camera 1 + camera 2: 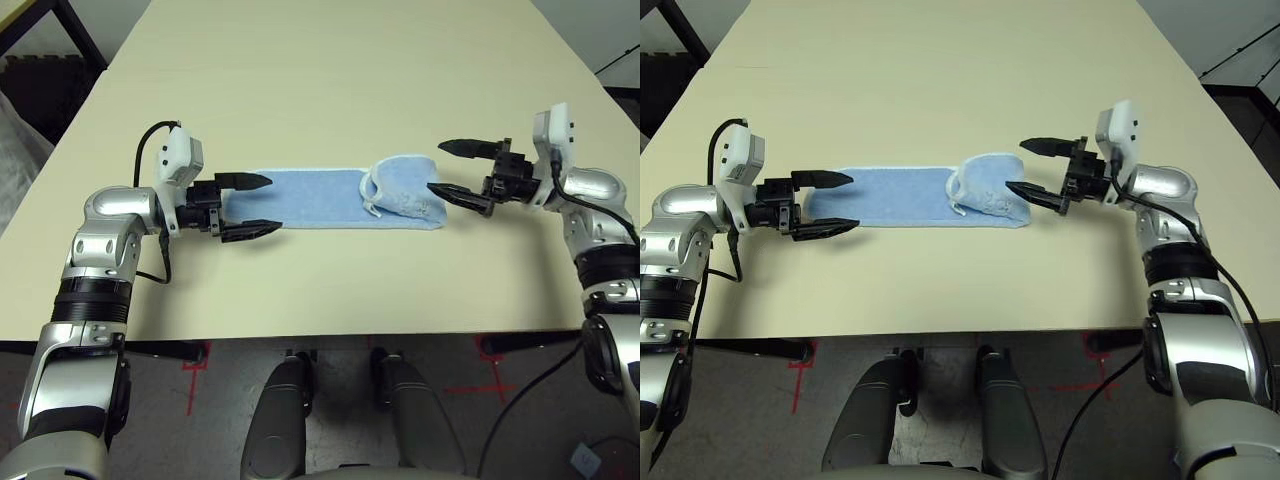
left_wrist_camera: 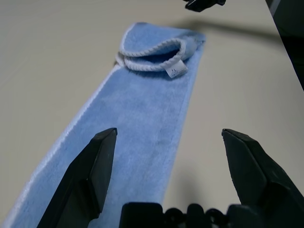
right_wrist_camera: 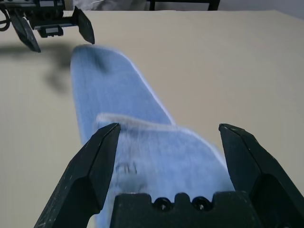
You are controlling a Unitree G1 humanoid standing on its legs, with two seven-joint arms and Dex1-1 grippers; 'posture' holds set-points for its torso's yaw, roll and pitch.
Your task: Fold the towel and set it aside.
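The light blue towel [image 1: 320, 197] lies on the table as a long narrow strip running left to right. Its right end is folded back over itself [image 1: 405, 188], with a white loop and small tag [image 2: 175, 71] at the fold's edge. My left gripper [image 1: 250, 206] is open at the strip's left end, fingers well above the table on either side of the cloth's edge. My right gripper [image 1: 460, 170] is open at the folded right end, one finger beyond it and one at its near corner. Neither holds anything.
The beige table [image 1: 330, 80] stretches wide beyond the towel, with bare surface also between the towel and the front edge [image 1: 320, 335]. Dark floor and a black frame [image 1: 50, 40] show past the table's far left corner.
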